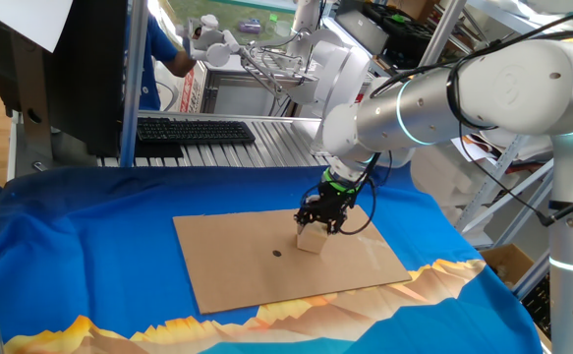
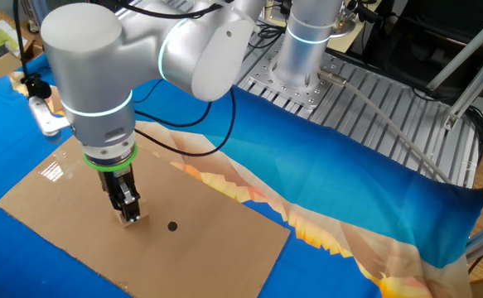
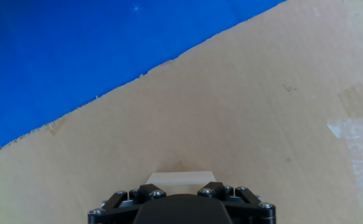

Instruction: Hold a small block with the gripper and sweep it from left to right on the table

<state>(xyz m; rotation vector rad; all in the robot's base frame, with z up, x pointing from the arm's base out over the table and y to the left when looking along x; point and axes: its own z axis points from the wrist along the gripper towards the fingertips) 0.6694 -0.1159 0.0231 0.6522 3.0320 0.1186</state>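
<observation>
- On the cardboard sheet, toward its 3 o'clock half in one fixed view, the gripper points straight down with its jaws clenched on the small block.
- The block's underside touches the sheet; its top is pinched between the black fingers.
- At about 8 o'clock from the block in that view lies a tiny dark dot, near but apart.
- Hand view shows the block just past the fingertips, at 12 o'clock from them.
- The table is draped in blue cloth; a keyboard lies on the bench at 12 o'clock.
</observation>
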